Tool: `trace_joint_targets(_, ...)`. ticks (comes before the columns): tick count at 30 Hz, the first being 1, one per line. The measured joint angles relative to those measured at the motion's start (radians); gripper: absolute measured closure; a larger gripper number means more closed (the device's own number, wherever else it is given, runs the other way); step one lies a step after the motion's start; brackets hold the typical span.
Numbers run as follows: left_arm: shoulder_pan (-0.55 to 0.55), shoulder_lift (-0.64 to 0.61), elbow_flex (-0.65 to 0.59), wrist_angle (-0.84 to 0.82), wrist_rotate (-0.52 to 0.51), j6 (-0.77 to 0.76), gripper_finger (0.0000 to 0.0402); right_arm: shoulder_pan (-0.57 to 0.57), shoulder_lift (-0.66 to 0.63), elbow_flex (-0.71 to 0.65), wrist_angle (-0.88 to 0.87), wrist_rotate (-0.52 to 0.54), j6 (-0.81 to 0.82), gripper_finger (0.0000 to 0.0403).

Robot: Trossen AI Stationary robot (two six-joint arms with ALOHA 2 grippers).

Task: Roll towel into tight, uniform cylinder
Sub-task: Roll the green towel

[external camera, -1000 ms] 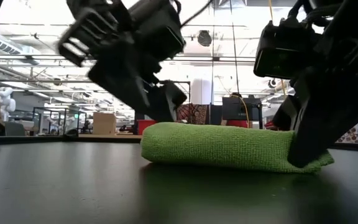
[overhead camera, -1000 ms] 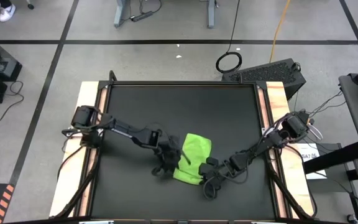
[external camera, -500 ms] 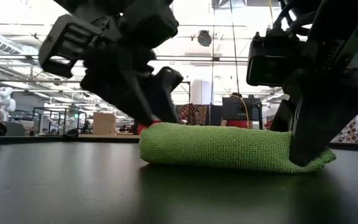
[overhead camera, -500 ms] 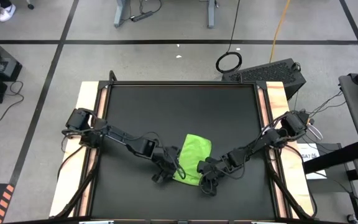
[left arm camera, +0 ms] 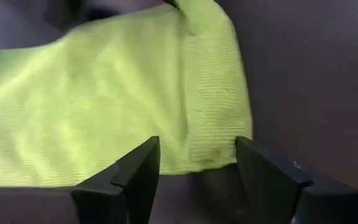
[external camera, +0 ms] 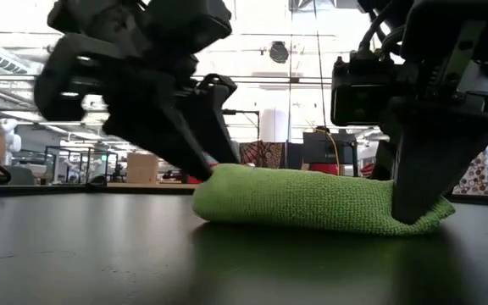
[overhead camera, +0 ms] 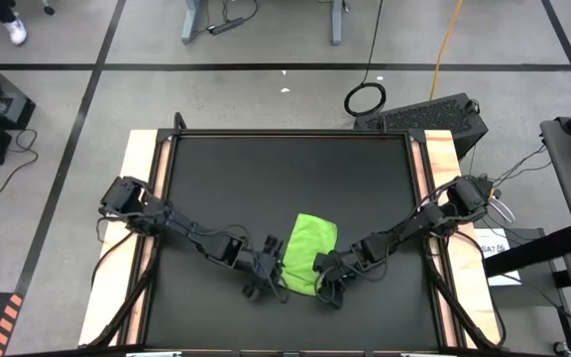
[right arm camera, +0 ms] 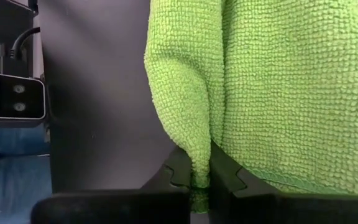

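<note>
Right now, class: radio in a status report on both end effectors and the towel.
Left end effector open at the towel's near corner. Right end effector shut on a pinched fold of towel. Towel folded, not yet a cylinder. Nothing in the way.

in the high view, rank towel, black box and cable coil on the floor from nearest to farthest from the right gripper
1. towel: pinched in the shut right gripper, near the table's front.
2. black box: on the floor past the table's far right corner.
3. cable coil: beyond the far edge, slightly farther.
</note>
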Motion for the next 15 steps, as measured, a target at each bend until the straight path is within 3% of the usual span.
trace_joint_targets(8, -0.027, 0.000, 0.000, 0.015, 0.068, 0.027, 0.0231, -0.013, 0.000, 0.000, 0.008, -0.035, 0.021, 0.0397)
trace_joint_targets(15, -0.041, 0.000, -0.012, 0.030, 0.068, 0.042, 0.0237, -0.023, 0.000, 0.000, 0.012, -0.040, 0.032, 0.0397)
